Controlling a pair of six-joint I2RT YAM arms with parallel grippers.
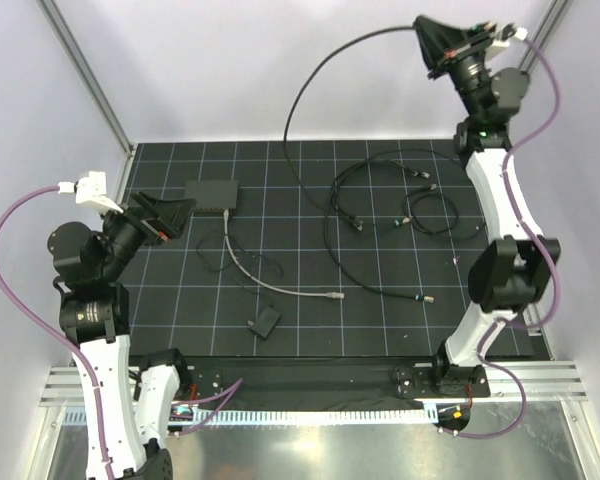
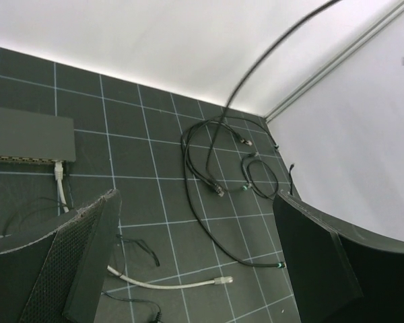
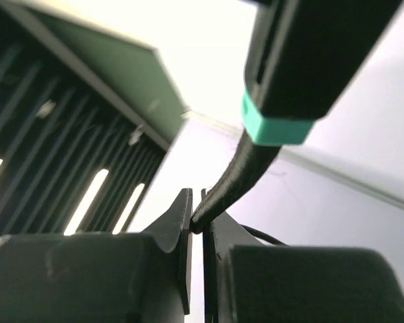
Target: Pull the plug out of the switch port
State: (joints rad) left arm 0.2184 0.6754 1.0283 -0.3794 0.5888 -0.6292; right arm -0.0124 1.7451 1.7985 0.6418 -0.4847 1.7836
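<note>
The switch [image 1: 211, 193] is a flat dark-grey box at the mat's back left; it also shows in the left wrist view [image 2: 27, 134]. A white cable's plug [image 2: 58, 168] sits in a port on its front edge, and the cable [image 1: 280, 288] trails right to a loose end [image 2: 223, 280]. My left gripper [image 1: 166, 216] is open and empty, just left of the switch, fingers [image 2: 81, 262] wide apart. My right gripper [image 1: 432, 45] is raised high at the back right, shut on a black cable [image 3: 239, 175] below its teal-collared plug [image 3: 276, 128].
The held black cable [image 1: 310, 80] arcs down to the mat. Several loose black cables [image 1: 380, 210] lie coiled at the centre right. A small black block [image 1: 263, 322] on a thin cable lies near the mat's front. White walls enclose the back and sides.
</note>
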